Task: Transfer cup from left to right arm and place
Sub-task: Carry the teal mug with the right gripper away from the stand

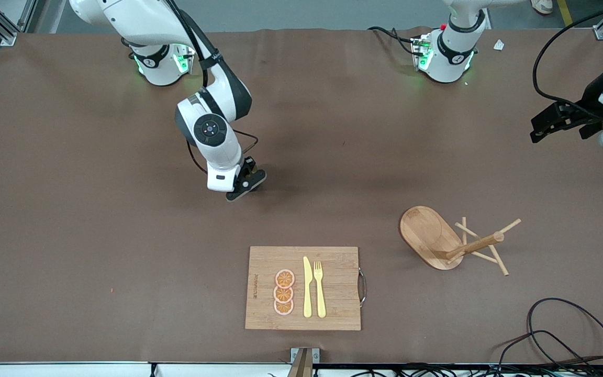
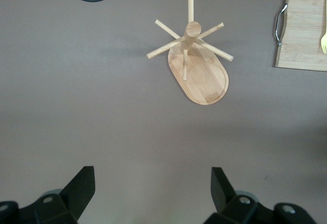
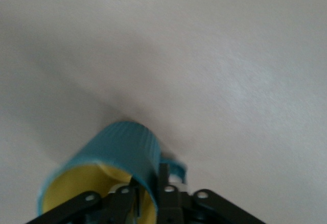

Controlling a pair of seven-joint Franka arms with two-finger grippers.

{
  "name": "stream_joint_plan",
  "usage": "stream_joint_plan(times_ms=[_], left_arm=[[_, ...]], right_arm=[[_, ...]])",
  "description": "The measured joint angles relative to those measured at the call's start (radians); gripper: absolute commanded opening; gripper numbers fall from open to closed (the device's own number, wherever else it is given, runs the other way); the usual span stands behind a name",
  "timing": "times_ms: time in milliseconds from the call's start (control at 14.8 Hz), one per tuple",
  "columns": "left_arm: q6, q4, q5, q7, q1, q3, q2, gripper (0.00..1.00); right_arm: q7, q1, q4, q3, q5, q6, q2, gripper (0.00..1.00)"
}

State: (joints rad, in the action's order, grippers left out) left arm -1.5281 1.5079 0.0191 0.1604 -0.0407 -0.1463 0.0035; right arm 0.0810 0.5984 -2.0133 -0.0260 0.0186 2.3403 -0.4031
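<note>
Partly cropped: right claw (image 3: 148, 191) pinching cup (image 3: 120, 152) rim.

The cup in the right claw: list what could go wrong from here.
1. The right claw pinches only the wall of the cup at the rim beside the handle, so the cup may tilt or slip.
2. The front view hides the cup under the arm, so its contact with the table cannot be checked there.
3. The left claw waits open, too distant to catch it.

- Table (image 1: 71, 235): covered in brown matting.
- Cutting board (image 1: 265, 309): placed near the front camera.
- Mug tree (image 1: 437, 238): placed toward the left arm's end.
- Cables (image 1: 568, 335): laid at that end's near corner.
</note>
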Motion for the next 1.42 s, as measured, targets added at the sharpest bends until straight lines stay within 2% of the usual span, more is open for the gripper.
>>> stream_joint_plan(times_ms=[405,743,1013,1215,1418], left_arm=[[0.0,0.004,0.0,0.0,-0.004,0.0,-0.004,1.0],[-0.009,0.005,0.0,0.0,-0.007,0.0,-0.003,1.0],[-0.015,0.01,0.0,0.0,-0.011,0.0,-0.003,1.0],[-0.028,0.013,-0.002,0.0,-0.012,0.0,0.001,1.0],[-0.039,0.014,-0.003,0.0,-0.012,0.0,0.001,1.0]], right_arm=[[0.016,-0.154,0.003,-0.014,-0.003,-0.145,0.086,0.0],[0.274,-0.403,0.002,-0.021,-0.006,-0.193,0.144,0.0],[0.45,-0.587,-0.017,-0.024,-0.052,-0.113,0.141,0.0],[0.556,-0.673,-0.047,-0.023,-0.073,-0.013,0.119,0.0],[0.597,-0.712,-0.069,-0.022,-0.074,0.066,0.074,0.0]])
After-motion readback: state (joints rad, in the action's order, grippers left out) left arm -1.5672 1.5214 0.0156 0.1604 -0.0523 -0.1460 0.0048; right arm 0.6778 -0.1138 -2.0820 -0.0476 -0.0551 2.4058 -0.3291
